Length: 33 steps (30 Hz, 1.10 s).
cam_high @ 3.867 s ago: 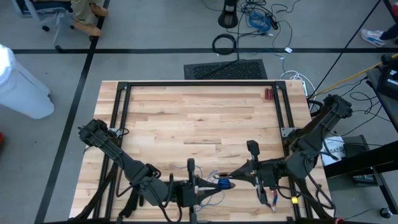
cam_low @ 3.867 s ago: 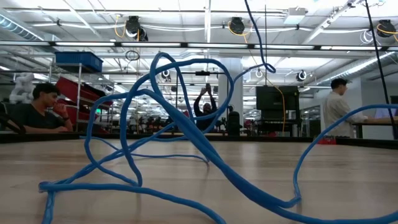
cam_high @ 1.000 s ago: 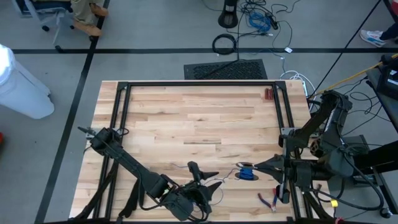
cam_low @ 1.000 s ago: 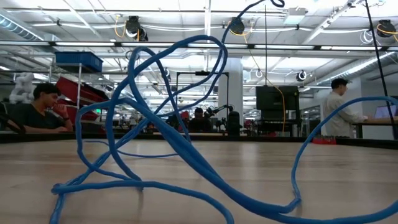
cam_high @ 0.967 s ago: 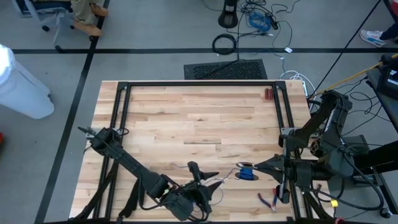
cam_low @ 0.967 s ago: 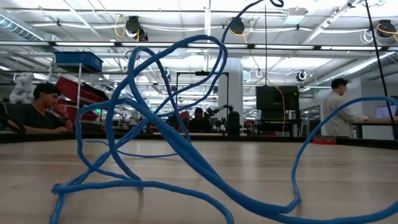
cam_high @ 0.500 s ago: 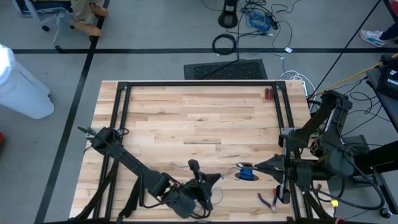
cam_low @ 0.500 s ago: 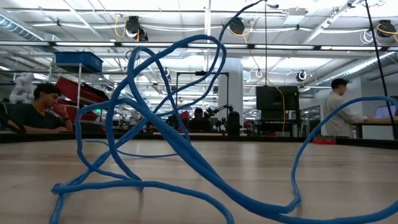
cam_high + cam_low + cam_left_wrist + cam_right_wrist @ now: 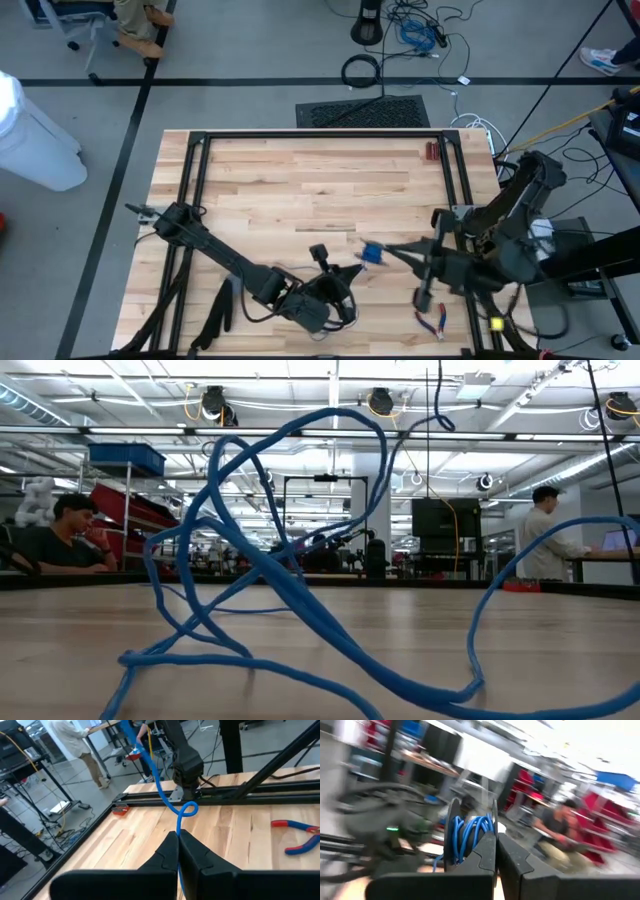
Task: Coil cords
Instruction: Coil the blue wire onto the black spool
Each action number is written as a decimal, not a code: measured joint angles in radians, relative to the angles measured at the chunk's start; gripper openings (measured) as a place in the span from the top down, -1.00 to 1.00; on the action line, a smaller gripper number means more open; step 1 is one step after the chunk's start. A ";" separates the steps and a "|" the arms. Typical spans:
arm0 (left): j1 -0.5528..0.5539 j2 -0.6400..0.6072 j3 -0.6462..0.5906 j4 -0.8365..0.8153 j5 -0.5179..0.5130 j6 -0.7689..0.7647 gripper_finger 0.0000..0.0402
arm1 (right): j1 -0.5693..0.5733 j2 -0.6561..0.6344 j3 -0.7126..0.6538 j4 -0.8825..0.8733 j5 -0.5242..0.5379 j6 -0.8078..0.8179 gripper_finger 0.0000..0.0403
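Near the bench's point(image 9: 300, 190) front edge, the left claw point(image 9: 355, 270) pinches the blue cord point(image 9: 300, 595); the right claw point(image 9: 385, 250) grips a coiled bundle of it.

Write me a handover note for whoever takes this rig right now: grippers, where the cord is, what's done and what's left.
Left gripper: shut on the blue cord, well above the table's near part, left of centre.
Right gripper: shut on a small bundle of wound turns of the same cord, above the table right of centre.
Cord: a length runs between the two grippers; the rest lies in loose, tangled loops on the near part of the table.
Red-handled pliers lie near the right front corner, untouched.
Done: only a few turns wound.
Left: gather the loose loops into the coil and set it down.
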 joint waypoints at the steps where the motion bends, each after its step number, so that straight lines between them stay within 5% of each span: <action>1: 0.001 0.000 0.000 0.005 0.002 0.000 0.98 | -0.012 0.013 0.000 0.016 0.033 -0.018 1.00; 5: 0.002 0.000 0.000 0.036 0.014 0.000 0.99 | -0.053 0.054 0.000 0.065 0.116 -0.063 1.00; 16: -0.020 -0.009 0.000 0.111 0.054 0.049 0.99 | -0.146 0.138 0.000 0.097 0.112 -0.093 1.00; 23: -0.074 -0.019 0.003 0.246 0.055 0.261 0.99 | -0.178 0.164 0.000 0.079 0.111 -0.124 1.00; 33: -0.172 -0.021 0.110 0.251 -0.096 0.425 0.99 | -0.176 0.162 0.000 0.022 0.040 -0.077 1.00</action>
